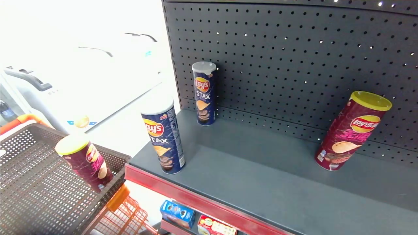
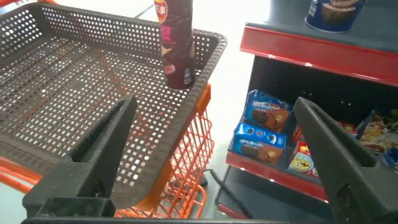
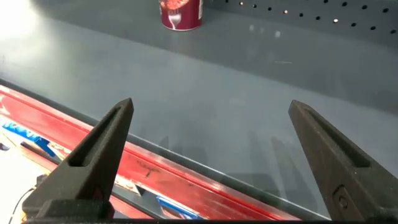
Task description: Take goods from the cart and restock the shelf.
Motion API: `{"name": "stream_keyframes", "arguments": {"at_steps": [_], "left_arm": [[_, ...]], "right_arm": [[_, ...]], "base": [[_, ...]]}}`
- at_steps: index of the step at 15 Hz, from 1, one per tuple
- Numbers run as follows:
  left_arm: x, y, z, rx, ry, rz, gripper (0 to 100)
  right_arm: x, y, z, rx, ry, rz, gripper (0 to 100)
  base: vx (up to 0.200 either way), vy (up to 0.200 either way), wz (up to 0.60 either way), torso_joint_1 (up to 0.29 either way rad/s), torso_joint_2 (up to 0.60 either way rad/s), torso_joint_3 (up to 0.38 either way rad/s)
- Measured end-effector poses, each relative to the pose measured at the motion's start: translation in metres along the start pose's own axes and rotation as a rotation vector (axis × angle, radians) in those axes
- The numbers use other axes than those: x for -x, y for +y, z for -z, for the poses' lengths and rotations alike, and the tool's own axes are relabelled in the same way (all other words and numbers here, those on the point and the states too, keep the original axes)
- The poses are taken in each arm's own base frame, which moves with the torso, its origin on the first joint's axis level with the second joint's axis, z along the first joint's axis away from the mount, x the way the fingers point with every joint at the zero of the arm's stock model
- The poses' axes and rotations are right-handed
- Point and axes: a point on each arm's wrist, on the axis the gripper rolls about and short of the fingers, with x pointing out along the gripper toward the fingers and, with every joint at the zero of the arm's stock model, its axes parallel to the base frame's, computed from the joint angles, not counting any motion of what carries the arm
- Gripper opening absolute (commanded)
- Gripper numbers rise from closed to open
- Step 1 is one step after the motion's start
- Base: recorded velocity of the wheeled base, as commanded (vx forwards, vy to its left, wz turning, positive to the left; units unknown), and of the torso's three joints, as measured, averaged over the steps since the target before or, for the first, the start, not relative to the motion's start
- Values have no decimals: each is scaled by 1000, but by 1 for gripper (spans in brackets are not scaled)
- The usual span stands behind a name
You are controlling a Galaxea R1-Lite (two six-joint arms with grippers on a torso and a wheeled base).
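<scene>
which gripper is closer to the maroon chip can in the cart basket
Left. The left gripper hangs open by the cart basket, facing the maroon chip can in its corner. The right gripper is open over the shelf front, away from the cart.

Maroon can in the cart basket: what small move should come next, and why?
Probably bring the open left gripper toward the maroon can, which stands at the cart basket corner nearest the shelf. That gripper is empty and hangs near that basket's edge.
</scene>
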Motion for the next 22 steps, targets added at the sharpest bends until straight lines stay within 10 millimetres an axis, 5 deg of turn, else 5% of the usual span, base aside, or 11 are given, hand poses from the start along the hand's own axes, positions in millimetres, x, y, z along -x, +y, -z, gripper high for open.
{"name": "stream_keyframes", "arguments": {"at_steps": [10,15,22], "left_arm": [[0,0,-3,-11,2,7,100],[-17,1,-57,-56,97,-77,100],[-83,4,-105,-76,272,-145,100]], "right_arm": [[0,0,0,0,0,1,100],[0,0,0,0,0,0,100],[0,0,0,0,0,0,100]], "base": [[0,0,0,0,0,0],[0,0,0,0,0,0],[0,0,0,0,0,0]]}}
